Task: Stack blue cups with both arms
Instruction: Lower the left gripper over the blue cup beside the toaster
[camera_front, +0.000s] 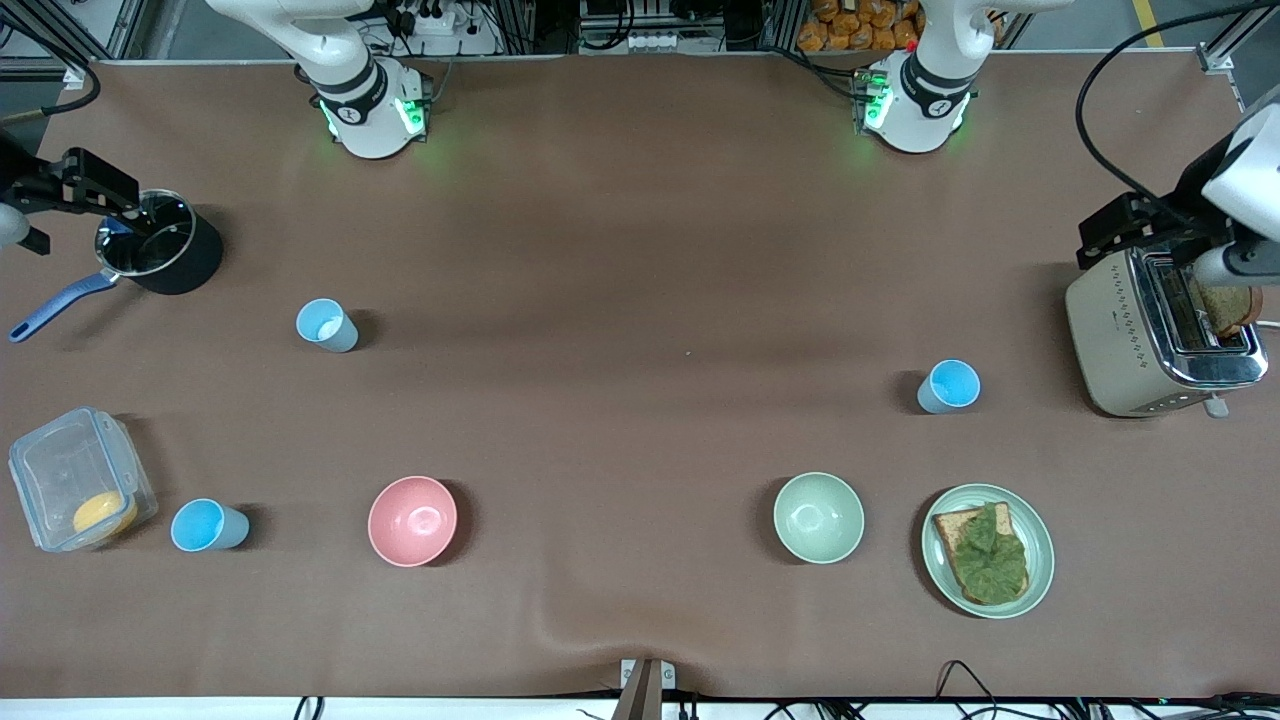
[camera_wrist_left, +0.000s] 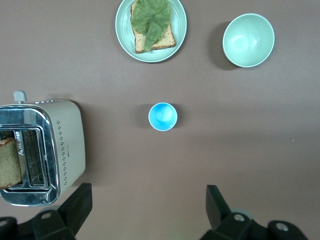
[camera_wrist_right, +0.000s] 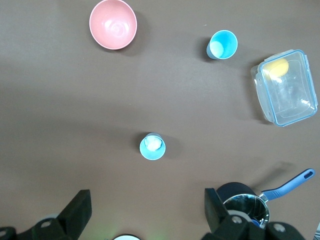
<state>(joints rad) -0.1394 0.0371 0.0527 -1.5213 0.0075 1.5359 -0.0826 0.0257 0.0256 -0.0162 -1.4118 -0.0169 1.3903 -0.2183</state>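
Three blue cups (camera_front: 949, 386) upright and well apart: one at nine o'clock from the toaster (camera_front: 1160, 335), one (camera_front: 327, 325) at four o'clock from the pot (camera_front: 165, 255), one (camera_front: 208, 526) just beside the clear box (camera_front: 75, 480), at its three o'clock. Over the toaster, the left gripper (camera_front: 1125, 232); over the pot, the right gripper (camera_front: 85, 185); both spread wide, holding nothing. Best to bring each straight down over its nearest cup, straddle the rim, close gently on the tapered wall and lift without tilting
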